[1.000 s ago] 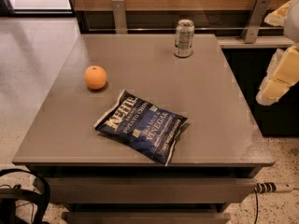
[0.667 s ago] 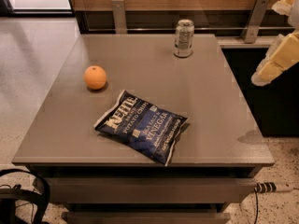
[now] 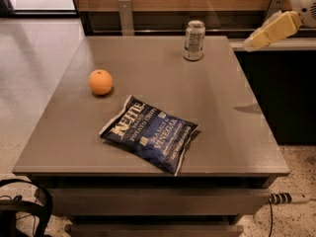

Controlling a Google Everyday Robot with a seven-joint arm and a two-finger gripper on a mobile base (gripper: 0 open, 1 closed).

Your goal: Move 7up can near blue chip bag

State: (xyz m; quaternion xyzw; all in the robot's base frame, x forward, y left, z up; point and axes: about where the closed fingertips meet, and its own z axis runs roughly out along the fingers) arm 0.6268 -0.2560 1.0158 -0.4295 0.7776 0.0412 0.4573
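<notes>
The 7up can (image 3: 194,40) stands upright near the far edge of the grey table (image 3: 232,127), right of centre. The blue chip bag (image 3: 149,133) lies flat near the front middle of the table, well apart from the can. My gripper (image 3: 254,42) is at the upper right, above the table's far right corner, right of the can and not touching it. It comes in from the cream-coloured arm at the frame's top right edge.
An orange (image 3: 100,81) sits on the left part of the table. A dark counter (image 3: 276,44) with a pale top runs along the right. Wooden panelling and metal posts stand behind the table. A black cable loop lies on the floor at bottom left.
My arm has moved towards the far side and slightly left, from beside the table's right edge to near the far right corner. The can, bag and orange have not moved.
</notes>
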